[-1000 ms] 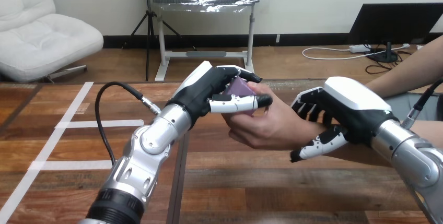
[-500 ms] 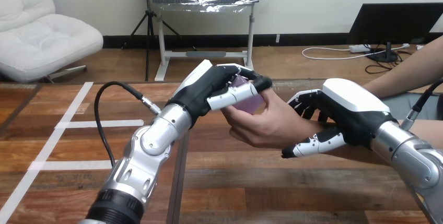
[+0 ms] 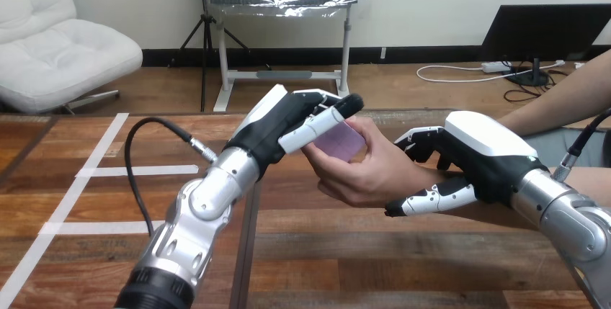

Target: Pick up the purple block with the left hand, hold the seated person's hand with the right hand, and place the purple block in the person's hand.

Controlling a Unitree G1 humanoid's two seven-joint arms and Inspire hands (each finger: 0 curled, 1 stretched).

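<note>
In the head view, the left robot hand [image 3: 284, 125] is letting go. A second ago its thumb and fingers were pinching the purple block [image 3: 341, 141]. Now the thumb is swinging up and away, the fingers are still curled behind it, only a little looser, and nothing is sitting in their grip. The block is resting in the person's hand [image 3: 364, 176], which is reaching in from the view's right above the bench [image 3: 324, 251] with its palm turned up. The thumb is lying just beside the block's upper left edge; whether it is touching, I cannot tell.

The right robot hand [image 3: 479, 154] is bracketing the person's wrist [image 3: 421, 176], with its fingers curling over the far side and its thumb running under the near side. It is looking a little looser than a second ago.

By my reading the hand-over is all but done, and only the withdrawal of the left arm is remaining.

The block is showing one pale flat face upward. Its long axis seems to be running along the palm, from the view's left toward the right and slightly down.
</note>
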